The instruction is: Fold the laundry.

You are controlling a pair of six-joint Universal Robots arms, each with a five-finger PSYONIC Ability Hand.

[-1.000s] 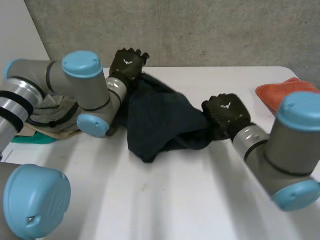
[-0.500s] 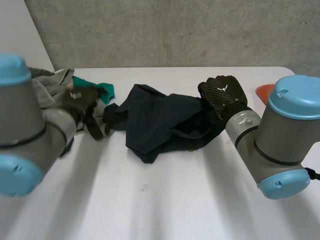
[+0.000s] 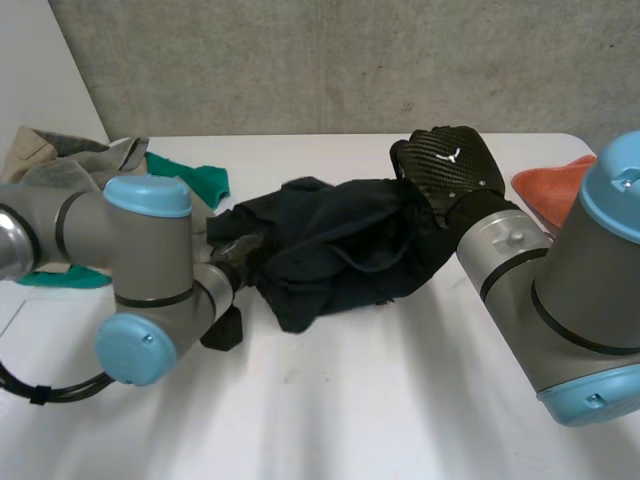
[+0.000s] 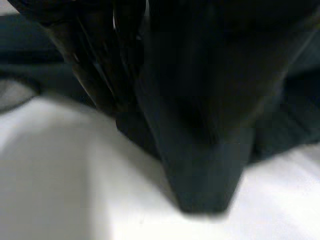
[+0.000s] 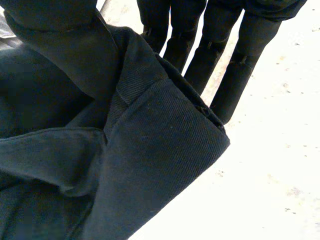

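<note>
Head view, mid-worktop (image 3: 330, 400): dark garment (image 3: 340, 250), bunched in a heap. Gripped at its 2 o'clock edge by right robot hand (image 3: 450, 170); in right wrist view, hem pinched between thumb (image 5: 55, 30) on top and straight fingers (image 5: 225, 75) behind. Met at its 9 o'clock edge by left robot hand (image 3: 243, 258); cannot tell whether grasping or released. Heaped at garment's 10 o'clock: laundry pile (image 3: 130, 158), grey, green and beige. Off at 3 o'clock, by worktop edge: orange cloth (image 3: 555, 185).
</note>
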